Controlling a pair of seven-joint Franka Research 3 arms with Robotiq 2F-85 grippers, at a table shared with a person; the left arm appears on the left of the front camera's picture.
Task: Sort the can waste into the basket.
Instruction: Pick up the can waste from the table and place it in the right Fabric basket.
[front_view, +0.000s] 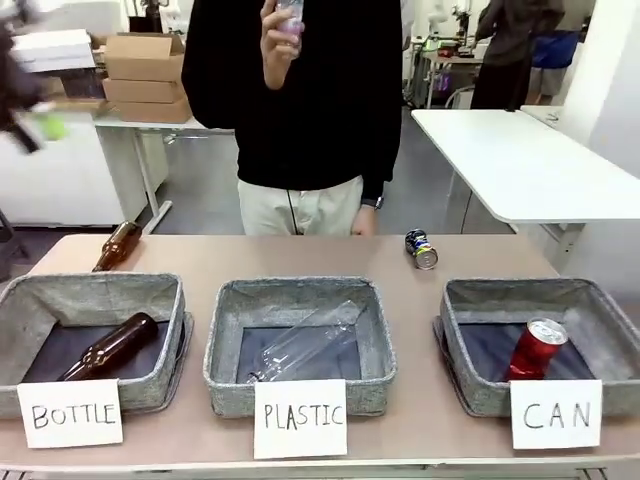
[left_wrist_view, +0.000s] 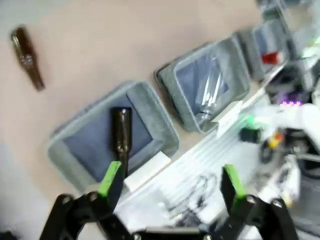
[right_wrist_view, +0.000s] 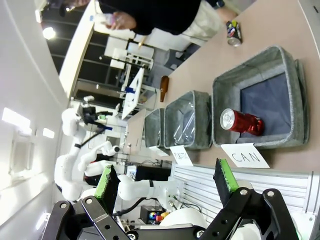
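Red can (front_view: 535, 350) upright in basket (front_view: 612, 338), top up

Red can (front_view: 536, 350) with a shiny silver top, leaning inside the grey basket (front_view: 520, 290) with the white "CAN" card. Small squashed dark-blue can (front_view: 421, 249) with yellow marks, lying sideways on the table behind that basket, not touching it.

red can (front_view: 538, 348): base behind basket (front_view: 520, 288) wall | left wrist view: blurred

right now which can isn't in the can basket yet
The crushed dark-blue can with yellow markings. It lies on the bare table beyond the CAN basket, while the red can already sits inside that basket.
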